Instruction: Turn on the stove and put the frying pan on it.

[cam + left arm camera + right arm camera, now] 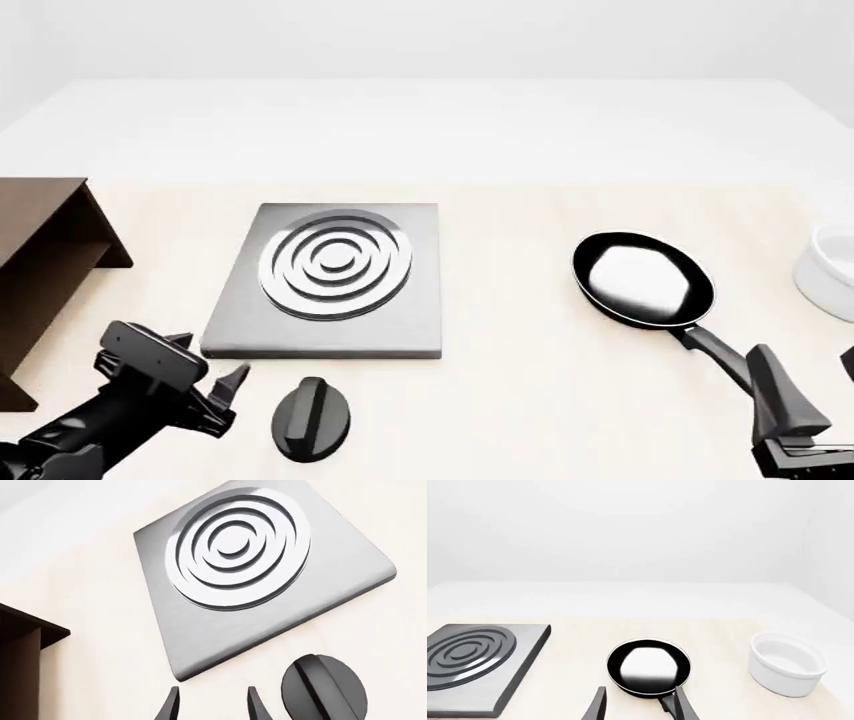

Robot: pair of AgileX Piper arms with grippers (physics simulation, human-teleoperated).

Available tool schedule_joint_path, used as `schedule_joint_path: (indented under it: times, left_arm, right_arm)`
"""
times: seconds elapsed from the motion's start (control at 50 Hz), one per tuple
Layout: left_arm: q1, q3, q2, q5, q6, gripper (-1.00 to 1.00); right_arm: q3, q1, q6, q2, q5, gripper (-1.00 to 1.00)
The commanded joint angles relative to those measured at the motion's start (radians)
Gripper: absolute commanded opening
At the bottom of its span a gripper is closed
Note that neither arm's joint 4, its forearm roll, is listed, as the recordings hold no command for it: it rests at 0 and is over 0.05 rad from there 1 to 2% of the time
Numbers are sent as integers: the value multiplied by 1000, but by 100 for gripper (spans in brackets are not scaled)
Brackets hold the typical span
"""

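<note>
Right now the stove (340,285) lies flat on the pale table (534,400), left of centre in the front view, its silver ring burner (334,263) bare. Its black oval knob (311,418) sits apart from the plate, just in front of the plate's near edge, ridge up. The frying pan (643,280) rests on the table well to the right of the stove, not on it, with its shiny inside facing up and its long handle (711,350) running back toward my right arm.

My left pincer (227,392) hangs just beside the knob, on its left, close to the plate's near left corner. In the left wrist view my 2 fingertips (171,705) stand apart with only bare table between them, so it is released and grasps nothing; the knob (323,687) lies to one side of them, untouched.

My right pincer (639,705) is low in front of the pan and to its right. In the right wrist view its 2 fingertips (597,704) are spread, and the pan's handle (666,702) runs close along 1 of them; I cannot tell whether it touches. Nothing is clamped.

Further out, a white bowl (830,272) stands at the right edge of the table beyond the pan, and a dark brown wooden cabinet (40,270) stands at the left edge.
</note>
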Motion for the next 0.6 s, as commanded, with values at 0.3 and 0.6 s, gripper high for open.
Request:
schedule_joint_path:
  times: [0.3, 0.6]
  left_arm:
    - [-169, -32, -23, 123, -80, 100]
    - [-211, -19, -58, 178, -98, 100]
  right_arm:
    - [1, 1, 2, 5, -7, 100]
    - [3, 1, 0, -4, -3, 100]
